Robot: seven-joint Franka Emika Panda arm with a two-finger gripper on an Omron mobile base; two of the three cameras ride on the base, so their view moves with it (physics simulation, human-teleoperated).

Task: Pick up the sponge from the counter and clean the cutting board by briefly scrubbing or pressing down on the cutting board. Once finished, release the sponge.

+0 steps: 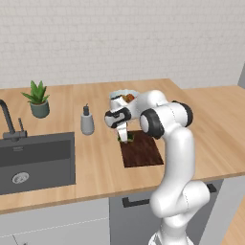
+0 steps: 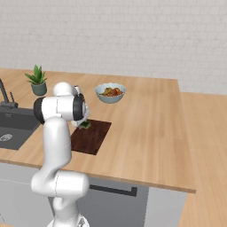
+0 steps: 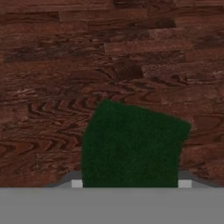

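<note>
Sponge held in your gripper, over the cutting board

Your gripper (image 1: 125,139) pinches the green sponge (image 3: 131,146) between its fingers, directly above the cutting board's (image 1: 142,150) far corner. You cannot tell whether the sponge touches the wood. Beyond the hand sits the fruit bowl (image 2: 110,93) on the counter (image 2: 146,128).

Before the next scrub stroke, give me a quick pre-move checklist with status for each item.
1. Sponge between the pincer fingers: ok.
2. Sponge over the cutting board, near its far end: ok.
3. Sponge pressed flat on the board: cannot tell, contact is hidden.
4. Soap bottle stands apart from the board, to its left: ok.
5. Fruit bowl sits beyond the board, close to the arm: ok, but watch it.
</note>
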